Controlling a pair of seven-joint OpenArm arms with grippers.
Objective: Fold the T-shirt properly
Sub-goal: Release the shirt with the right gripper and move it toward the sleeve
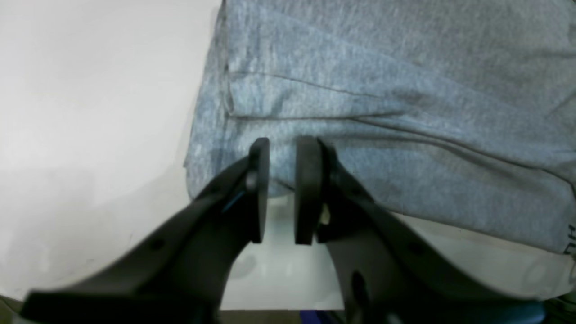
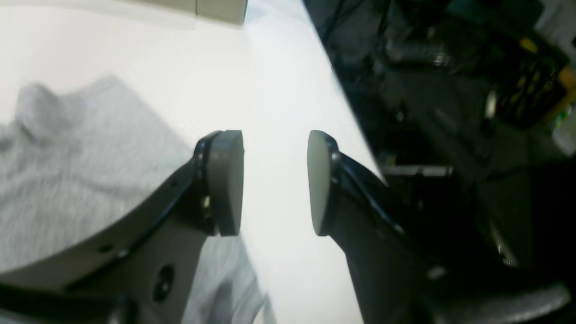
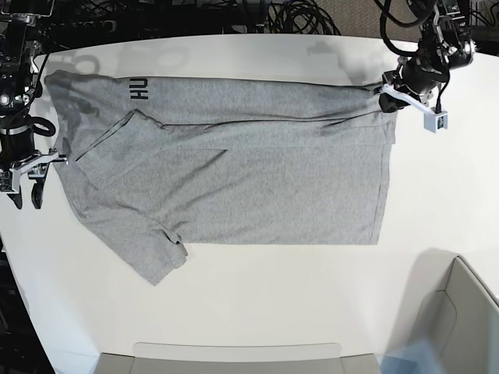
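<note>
One fold at most has been made so far: the T-shirt (image 3: pixel 234 171) is spread across the white table (image 3: pixel 257 296), and a strip along its far edge appears to be turned over, since black lettering (image 3: pixel 139 88) shows there while the rest is plain grey. A sleeve (image 3: pixel 152 257) is left sticking out at the near side (nothing has been tucked in there). The left gripper (image 1: pixel 282 191) is set at the hem corner with a narrow gap between its pads; cloth is seen behind and between them, but whether it is pinched cannot be told from the blurred wrist view. The right gripper (image 2: pixel 275 182) is held wide apart over bare table beside the shoulder end, with nothing in it. Most of the folding is judged to remain.
</note>
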